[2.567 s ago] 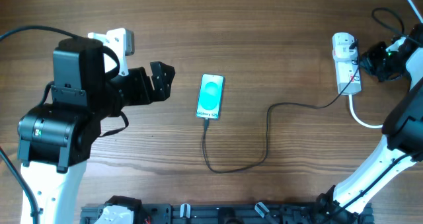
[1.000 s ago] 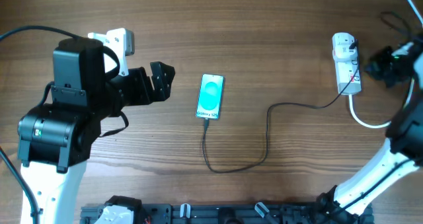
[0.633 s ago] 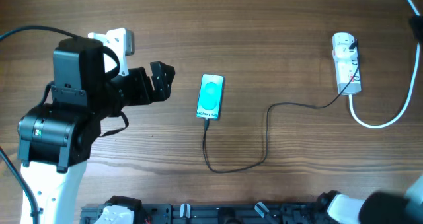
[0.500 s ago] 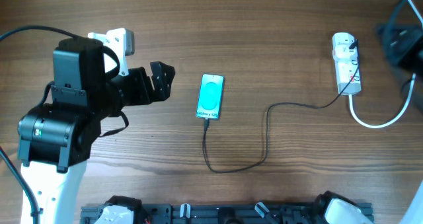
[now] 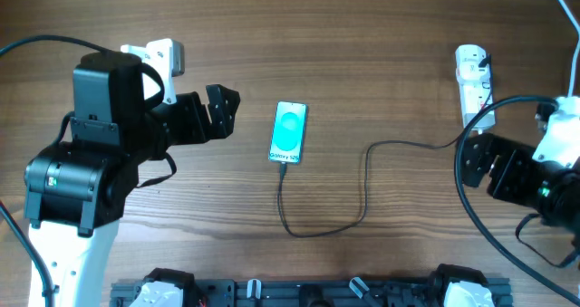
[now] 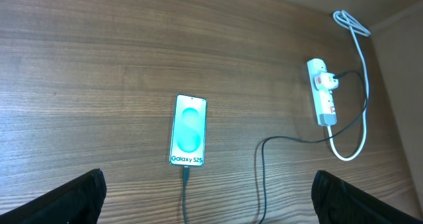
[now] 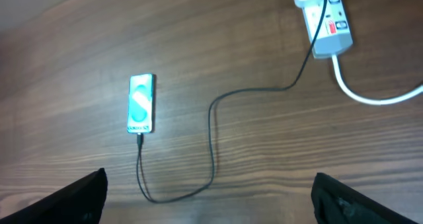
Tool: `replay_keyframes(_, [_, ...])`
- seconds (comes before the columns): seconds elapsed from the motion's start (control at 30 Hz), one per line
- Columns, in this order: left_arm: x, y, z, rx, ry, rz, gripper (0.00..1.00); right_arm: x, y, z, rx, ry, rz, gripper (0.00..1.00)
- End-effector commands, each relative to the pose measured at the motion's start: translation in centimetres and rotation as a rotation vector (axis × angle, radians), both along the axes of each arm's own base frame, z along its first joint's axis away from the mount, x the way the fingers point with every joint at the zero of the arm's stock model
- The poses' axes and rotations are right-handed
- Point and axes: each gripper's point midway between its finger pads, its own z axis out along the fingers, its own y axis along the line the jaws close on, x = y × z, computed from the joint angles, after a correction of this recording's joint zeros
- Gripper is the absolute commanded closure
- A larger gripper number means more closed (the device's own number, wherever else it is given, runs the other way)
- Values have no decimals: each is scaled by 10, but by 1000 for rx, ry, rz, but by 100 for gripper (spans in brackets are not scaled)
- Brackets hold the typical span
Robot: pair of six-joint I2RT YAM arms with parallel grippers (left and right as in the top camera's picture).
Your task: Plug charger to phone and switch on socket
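The left pincer [image 5: 221, 113] is hovering fully released just left of the phone [image 5: 289, 132]. In the left wrist view its two fingertips [image 6: 73, 199] are sitting wide apart in the bottom corners, touching nothing and holding nothing. The right pincer [image 5: 472, 160] is likewise standing wide open and empty, with its dark fingers [image 7: 67, 199] spread to the corners of its own wrist view. It is hanging above the tabletop [image 5: 381, 53] just below the socket [image 5: 473, 85] in the overhead view, without touching it. The phone is lying flat, screen up and glowing teal, near the middle of the wood. The charger [image 5: 366, 176] is meeting the phone's bottom edge, looping down and round, then running up and right to a black plug sitting in the socket. The socket is lying lengthwise near the right edge of the tabletop, showing a small red mark [image 7: 332, 27] near its lower end. Its white lead [image 7: 370, 95] is curling away from its lower end. Bare wood is lying between the left pincer and the phone, and a wider bare band is stretching along the far side. On the right, the black cable and the white lead are crowding the space beside the right pincer.
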Motion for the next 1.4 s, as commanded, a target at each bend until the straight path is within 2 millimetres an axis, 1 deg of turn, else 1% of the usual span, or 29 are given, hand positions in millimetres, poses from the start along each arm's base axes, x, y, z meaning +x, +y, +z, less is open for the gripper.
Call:
replay_keyframes(0.0, [2, 2, -2, 9, 2, 4, 0, 1, -4, -2, -19, 13, -11, 0])
replay_keyframes(0.03, [2, 2, -2, 9, 2, 4, 0, 1, -9, -4, -47, 21, -26, 0])
replay_keyframes(0.07, [2, 2, -2, 9, 2, 4, 0, 1, -10, -4, -51, 24, -34, 0])
replay_keyframes(0.17, [2, 2, -2, 9, 2, 4, 0, 5, -2, -1, -11, 5, -4, 0])
replay_keyframes(0.23, [2, 2, -2, 9, 2, 4, 0, 7, -1, -2, -3, 2, 5, 0])
replay_keyframes(0.33, [2, 2, -2, 9, 2, 4, 0, 9, -1, -13, -4, 28, 13, 0])
replay_keyframes(0.4, [2, 2, -2, 9, 2, 4, 0, 19, -3, -23, -12, 15, 20, 0])
replay_keyframes(0.5, [2, 2, -2, 9, 2, 4, 0, 34, -4, -38, -4, -80, -5, 0])
replay_keyframes(0.6, [2, 2, -2, 9, 2, 4, 0, 49, 11, -48, -14, -281, 43, 0])
replay_keyframes(0.67, [2, 2, -2, 9, 2, 4, 0, 53, 14, -55, -63, -388, 53, 0])
replay_keyframes(0.73, [2, 2, -2, 9, 2, 4, 0, 42, 18, -81, -108, -428, 70, 0])
replay_keyframes(0.8, [2, 2, -2, 9, 2, 4, 0, 33, 13, -103, -141, -434, 48, 0])
replay_keyframes(0.83, [2, 2, -2, 9, 2, 4, 0, 29, 12, -111, -147, -447, 41, 0])
replay_keyframes(0.9, [2, 2, -2, 9, 2, 4, 0, 28, 12, -120, -143, -498, 37, 0])
replay_keyframes(0.97, [2, 2, -2, 9, 2, 4, 0, 30, 12, -119, -135, -595, 27, 0])
replay_keyframes(1.1, [2, 2, -2, 9, 2, 4, 0, 42, 13, -97, -118, -805, 8, 0])
replay_keyframes(1.27, [2, 2, -2, 9, 2, 4, 0, 52, 14, -78, -73, -971, -23, 0])
replay_keyframes(1.33, [2, 2, -2, 9, 2, 4, 0, 54, 14, -76, -63, -1019, -29, 0])
replay_keyframes(1.37, [2, 2, -2, 9, 2, 4, 0, 55, 15, -78, -41, -1030, -39, 0])
